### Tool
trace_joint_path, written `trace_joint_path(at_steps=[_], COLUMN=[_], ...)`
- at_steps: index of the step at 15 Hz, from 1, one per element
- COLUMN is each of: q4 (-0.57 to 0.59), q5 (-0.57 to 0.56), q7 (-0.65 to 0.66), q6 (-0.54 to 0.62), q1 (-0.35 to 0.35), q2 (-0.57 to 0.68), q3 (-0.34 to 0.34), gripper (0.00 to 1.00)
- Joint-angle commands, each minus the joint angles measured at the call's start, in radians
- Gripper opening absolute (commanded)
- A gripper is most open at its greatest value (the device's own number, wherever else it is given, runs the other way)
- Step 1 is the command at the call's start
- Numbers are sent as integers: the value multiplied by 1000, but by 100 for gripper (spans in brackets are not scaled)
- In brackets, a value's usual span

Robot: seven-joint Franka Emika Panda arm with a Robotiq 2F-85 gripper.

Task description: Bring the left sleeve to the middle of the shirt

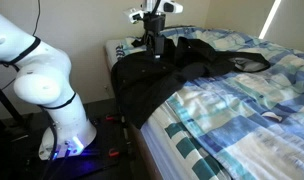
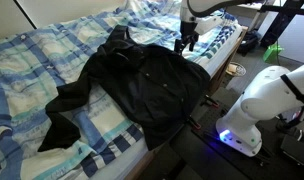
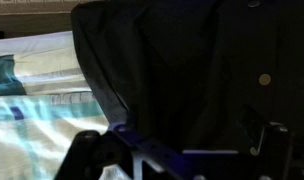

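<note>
Above the shirt, the tool hangs with its fingers spread apart and nothing between them. Black cloth fills the wrist view beneath. The shirt lies rumpled, spread across the quilt-covered bed, with the tool at its 1 o'clock in an exterior view. One sleeve trails from the body toward 8 o'clock; whether it is the left sleeve cannot be told.
</note>
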Motion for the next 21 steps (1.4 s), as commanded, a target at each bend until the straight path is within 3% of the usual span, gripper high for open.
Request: trace_joint_path(at_steps=[1,7,14,21], q4=[2,36,36,186], q5=[1,-2,7,45], q7=[-1,-57,-51,-98], q6=[-2,44,37,173], q1=[-3,67,63,110], q2=[0,35,40,218], q3=[2,46,35,59], gripper=[100,100,100,100])
